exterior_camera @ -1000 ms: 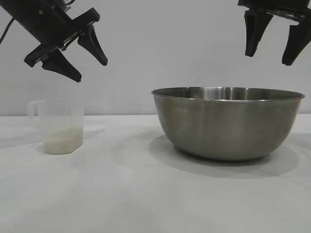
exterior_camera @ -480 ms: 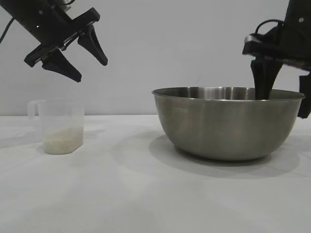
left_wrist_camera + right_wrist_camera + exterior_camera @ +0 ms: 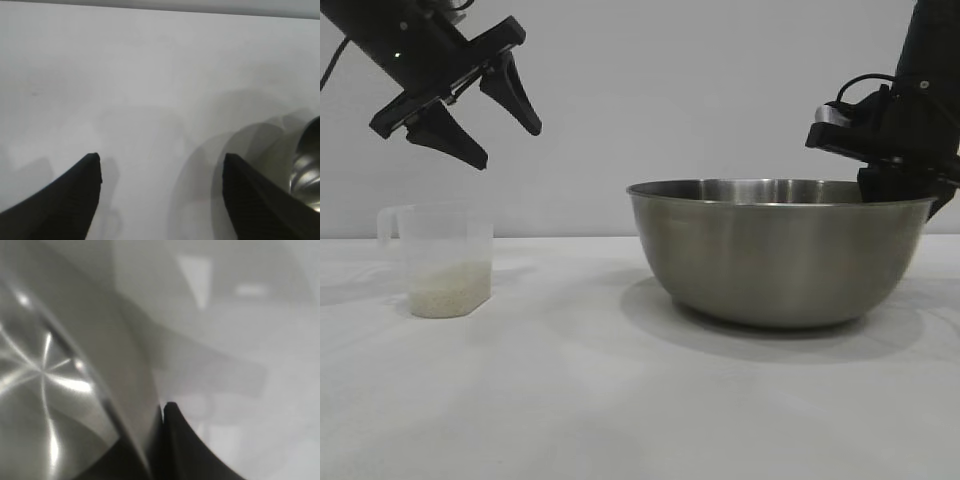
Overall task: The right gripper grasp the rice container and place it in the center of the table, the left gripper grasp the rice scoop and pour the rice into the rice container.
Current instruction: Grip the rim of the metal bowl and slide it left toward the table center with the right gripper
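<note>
The right hand [image 3: 905, 195] sits on the far right edge of the rice container [image 3: 778, 255], closed on its thin rolled rim; the right wrist view shows one black finger pressed against the outside of the wall with the rim running into the grip. The steel bowl stands on the desk [image 3: 620, 400] toward the right side, so the centre it has to reach lies to the left of the grip, and I judge the coming move to be a sideways drag or lift that way, with the bowl's weight hanging off one pinched edge.

The left hand [image 3: 490, 120] hangs wide open, well above the rice scoop [image 3: 442, 260], which stands upright at the left with the rice [image 3: 448, 290] settled in its bottom. It is the nearer arm to the scoop, which lies out of the left wrist view.

A second ago the right hand was open and high above the bowl's right rim. Since then it has dropped and clamped shut, and the bowl has nudged slightly leftward. The left hand has not stirred.
</note>
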